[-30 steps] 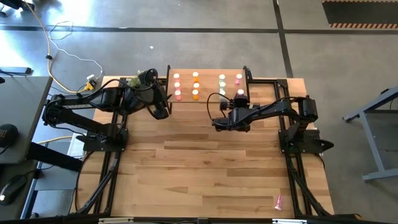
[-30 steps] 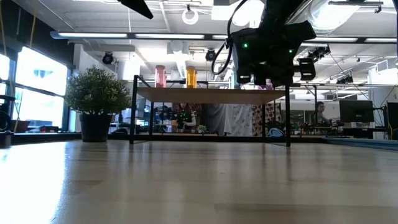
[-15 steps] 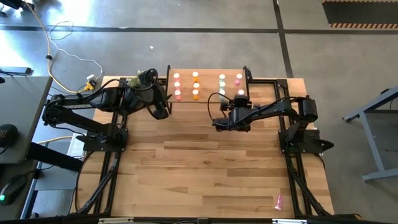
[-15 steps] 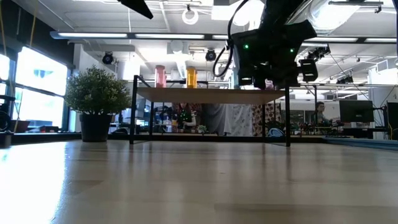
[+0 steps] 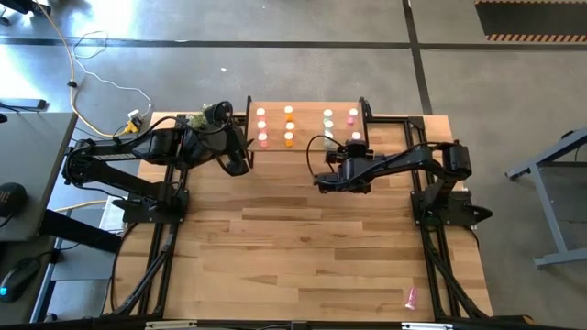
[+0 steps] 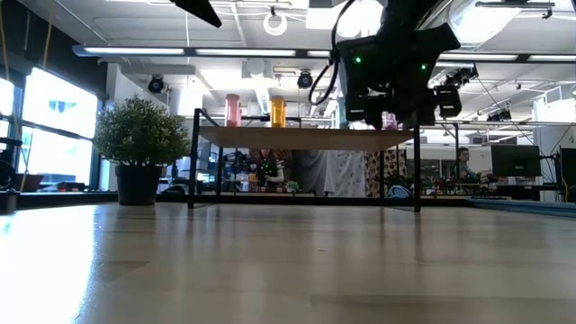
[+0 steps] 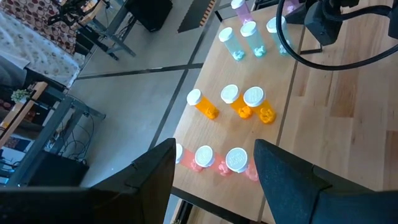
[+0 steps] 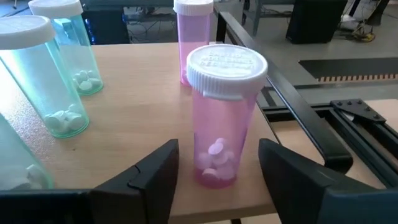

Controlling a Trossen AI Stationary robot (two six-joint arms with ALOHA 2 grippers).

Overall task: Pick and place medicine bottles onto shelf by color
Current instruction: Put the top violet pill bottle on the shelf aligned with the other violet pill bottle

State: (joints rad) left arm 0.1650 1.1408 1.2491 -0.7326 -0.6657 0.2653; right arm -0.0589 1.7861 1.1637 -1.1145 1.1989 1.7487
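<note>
Right tool [image 8: 214,171] open before a pink bottle [image 8: 222,118] on the shelf [image 8: 137,130].
Back straight off, keeping both fingers clear; left tool [image 7: 211,171] waits open.

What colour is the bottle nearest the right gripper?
Pink, with a white cap; the bottle shows best in the right wrist view.
</note>
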